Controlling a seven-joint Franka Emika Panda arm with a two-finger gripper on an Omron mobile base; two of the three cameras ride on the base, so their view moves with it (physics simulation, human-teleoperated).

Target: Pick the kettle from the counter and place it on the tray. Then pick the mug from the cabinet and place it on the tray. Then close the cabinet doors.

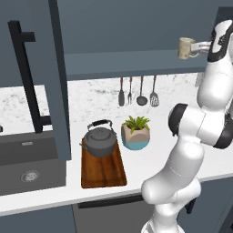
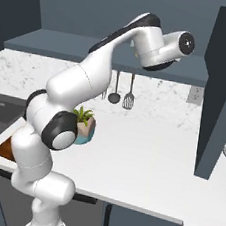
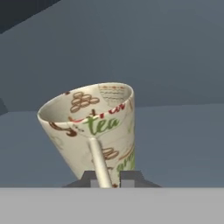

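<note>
The cream mug (image 1: 185, 48) with printed tea lettering hangs at the right end of the cabinet (image 1: 127, 61) shelf. My gripper (image 1: 197, 46) reaches in from the right and is shut on it. In the hand view the mug (image 3: 94, 131) leans to the left, and its loop handle stands pinched between my gripper's (image 3: 105, 178) two dark fingertips (image 3: 90, 178). The dark grey kettle (image 1: 100, 141) stands on the far end of the reddish-brown tray (image 1: 103, 172), on the white counter (image 1: 150, 159). Both cabinet doors stand open: the left one (image 1: 45, 77) and the right one (image 2: 224, 89).
A plant pot (image 1: 135, 133) stands just right of the kettle. Several utensils (image 1: 136, 93) hang on the back wall. The dark sink (image 1: 27, 159) lies left of the tray, partly behind the left door. My own arm (image 1: 191, 132) rises over the counter's right part.
</note>
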